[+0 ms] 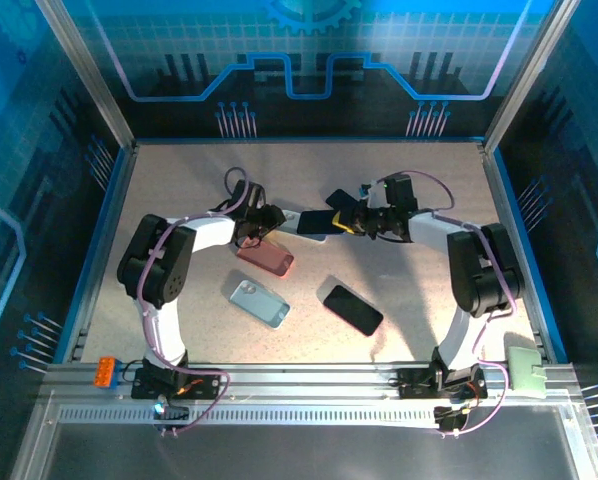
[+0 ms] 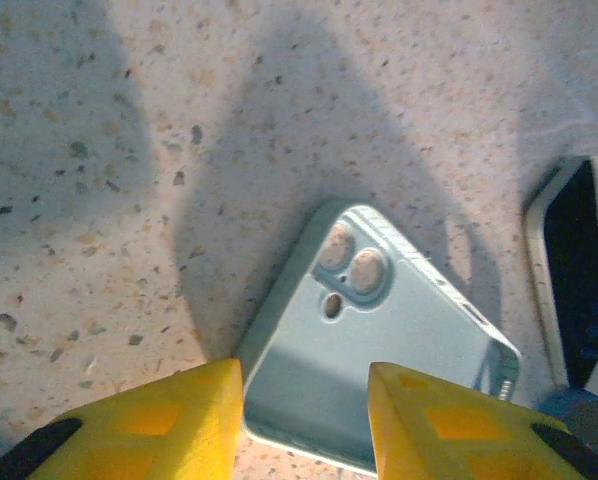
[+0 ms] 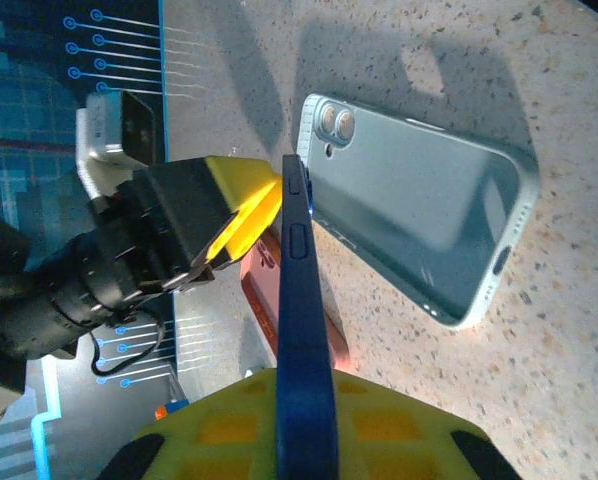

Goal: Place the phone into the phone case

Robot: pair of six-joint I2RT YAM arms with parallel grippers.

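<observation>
A pale blue phone case lies flat on the speckled table, hollow side up, with its camera cutout showing. In the top view the case sits between the two grippers. My right gripper is shut on a dark blue phone. It holds the phone roughly flat, just beside and above the case. The phone looks black from above, in front of the right gripper. My left gripper is open, and its yellow fingers hover over one corner of the case. The left gripper stays at the case's left end.
A pink case, another light blue case and a second black phone lie nearer the arm bases. The pink case sits right beside the held phone. A dark slab with a pale rim crosses the right edge of the left wrist view.
</observation>
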